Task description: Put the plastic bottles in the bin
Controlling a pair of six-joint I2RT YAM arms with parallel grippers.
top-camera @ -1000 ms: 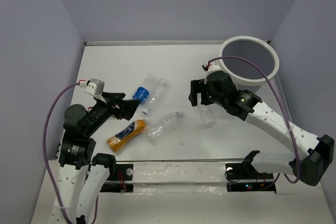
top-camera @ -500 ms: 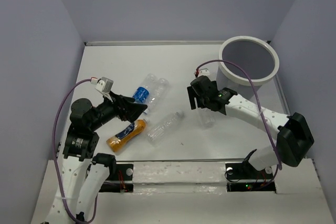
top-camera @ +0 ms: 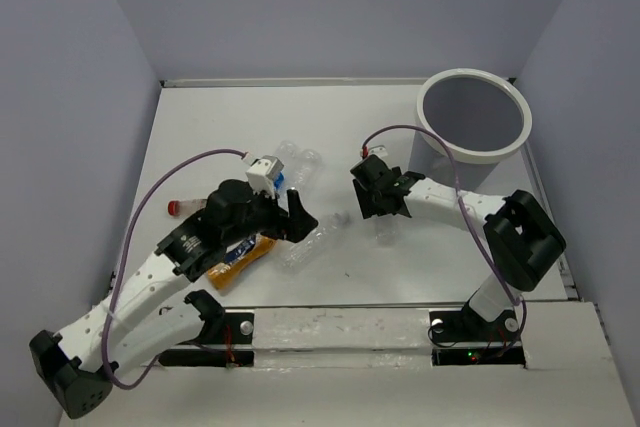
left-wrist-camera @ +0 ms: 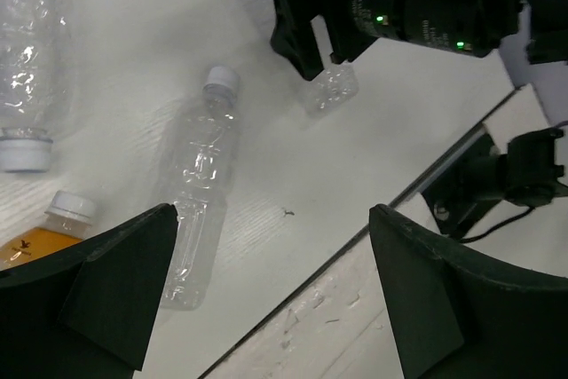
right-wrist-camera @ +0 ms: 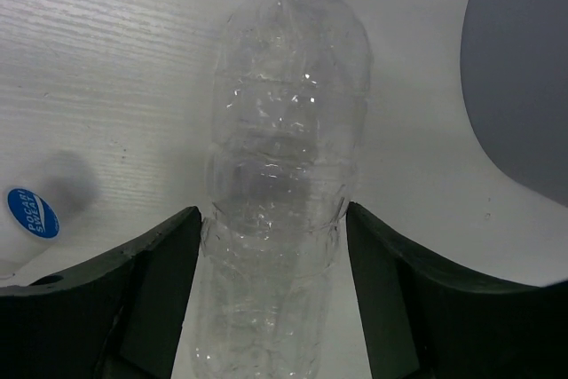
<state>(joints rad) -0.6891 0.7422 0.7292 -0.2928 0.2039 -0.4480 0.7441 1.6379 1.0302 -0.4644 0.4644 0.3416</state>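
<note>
One bin [top-camera: 470, 156] at the far right corner; plastic bottles [top-camera: 312, 241] lie mid-table.
Right gripper [right-wrist-camera: 273, 219] straddles a clear bottle [right-wrist-camera: 280, 130] lying flat, fingers close against both sides, grip impossible to tell; left gripper [left-wrist-camera: 271, 219] gapes wide above another clear bottle [left-wrist-camera: 200, 193].

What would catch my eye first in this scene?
The big grey bin with its white rim, at the far right corner. Then the right gripper straddling a clear bottle mid-scene, while the left gripper hangs wide open above a white-capped bottle, beside an orange bottle.
</note>
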